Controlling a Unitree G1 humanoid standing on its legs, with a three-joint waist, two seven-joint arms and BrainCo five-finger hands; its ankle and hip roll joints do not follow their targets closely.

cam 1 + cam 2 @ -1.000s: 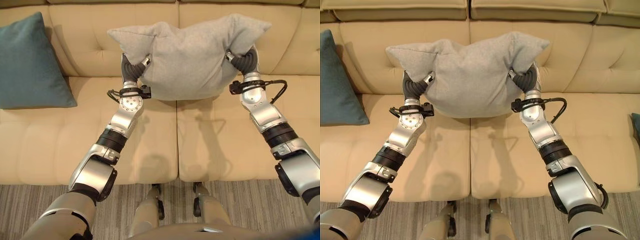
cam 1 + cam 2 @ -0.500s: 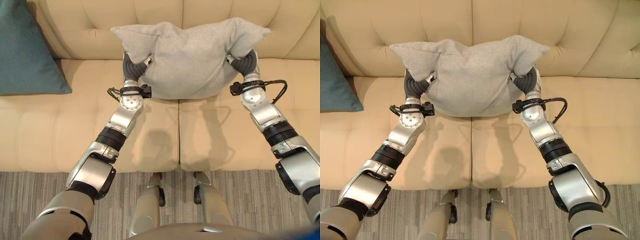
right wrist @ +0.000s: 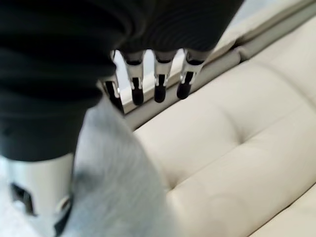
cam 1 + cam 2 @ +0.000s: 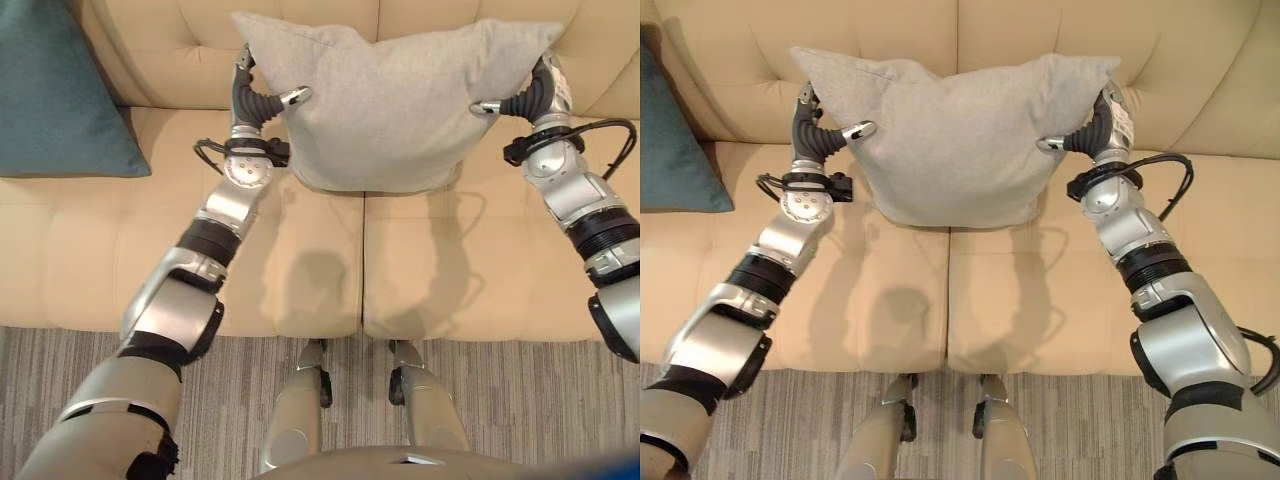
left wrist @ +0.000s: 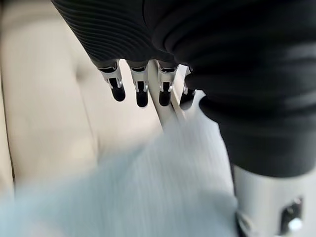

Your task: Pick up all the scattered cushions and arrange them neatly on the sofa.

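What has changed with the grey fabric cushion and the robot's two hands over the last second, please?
Both hands, left hand and right hand, have let go: fingers now straight, flanking the grey fabric cushion, which now leans more upright against the cream tufted sofa backrest. The teal cushion stayed put.

Grey cushion [image 4: 955,135] leaning upright against the cream sofa [image 4: 1040,300] backrest, centred over the seat seam; left hand [image 4: 818,135] open beside its left side, right hand [image 4: 1092,130] open beside its right, thumbs lying on the front; teal cushion [image 4: 675,140] sitting at the sofa's left edge.
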